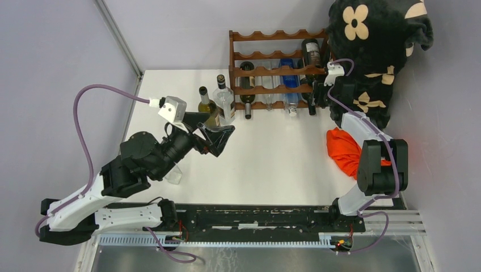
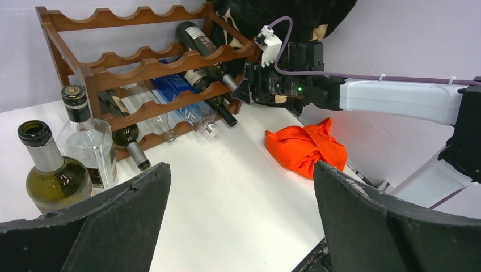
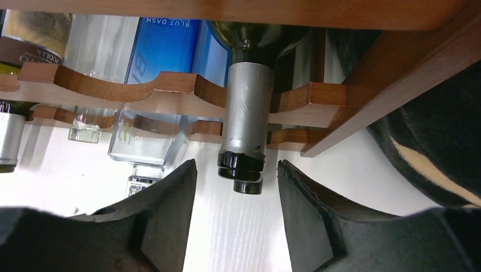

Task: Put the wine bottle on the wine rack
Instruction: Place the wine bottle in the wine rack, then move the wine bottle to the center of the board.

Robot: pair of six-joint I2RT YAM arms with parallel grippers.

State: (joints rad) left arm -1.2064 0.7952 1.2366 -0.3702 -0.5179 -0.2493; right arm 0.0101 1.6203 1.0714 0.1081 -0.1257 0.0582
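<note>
Wine bottle is laid in the wine rack, rightmost slot, neck out front. Right hand is parted around the neck with gaps both sides, so placement looks done and only retraction is left. Left hand is held wide open, empty, well clear of the rack. "BLUE DASH" is read on the blue bottle in the next rack slot.
</note>
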